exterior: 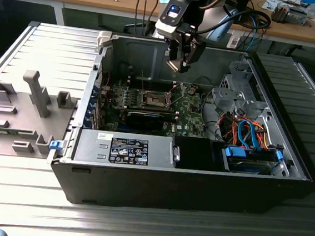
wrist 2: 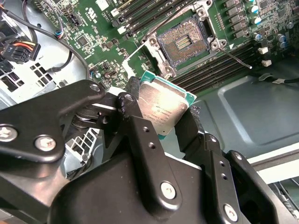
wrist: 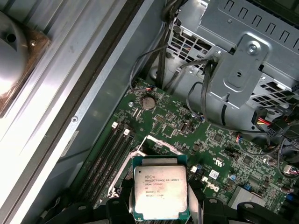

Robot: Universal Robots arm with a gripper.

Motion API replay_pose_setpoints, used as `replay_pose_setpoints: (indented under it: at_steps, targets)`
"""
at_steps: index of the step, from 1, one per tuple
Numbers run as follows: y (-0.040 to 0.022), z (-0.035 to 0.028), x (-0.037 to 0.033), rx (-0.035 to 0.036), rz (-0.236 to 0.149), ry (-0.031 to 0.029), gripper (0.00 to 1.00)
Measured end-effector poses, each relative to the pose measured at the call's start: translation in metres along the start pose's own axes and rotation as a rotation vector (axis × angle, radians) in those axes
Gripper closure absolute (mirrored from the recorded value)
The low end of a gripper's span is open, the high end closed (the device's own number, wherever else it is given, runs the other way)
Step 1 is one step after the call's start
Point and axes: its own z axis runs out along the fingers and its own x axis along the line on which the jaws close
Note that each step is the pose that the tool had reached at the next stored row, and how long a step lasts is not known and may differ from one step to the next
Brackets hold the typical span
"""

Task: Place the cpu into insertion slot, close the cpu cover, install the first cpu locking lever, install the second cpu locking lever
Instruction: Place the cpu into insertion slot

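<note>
My gripper hangs inside the open computer case, above the green motherboard. It is shut on the cpu, a square chip with a silver top gripped by two opposite edges between the black fingers. In the first wrist view the cpu also sits between the fingers of the gripper. Below it lies the insertion slot, with its dark pin field uncovered, also seen in the exterior view. The cpu cover stands raised at one side of the slot. A thin wire lever sticks out beside the slot.
Long memory slots flank the socket. A black expansion card lies in front of it, with the power supply nearer still. A metal drive cage and coloured cables fill the exterior view's right. A grey fixture plate lies outside the case.
</note>
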Motion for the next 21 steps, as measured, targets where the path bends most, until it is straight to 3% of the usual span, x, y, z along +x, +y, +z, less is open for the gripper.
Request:
replay_pose_setpoints:
  at_steps: [21]
  targets:
    - [0.0000,0.0007,0.0000,0.0004,0.016,-0.0009,0.45]
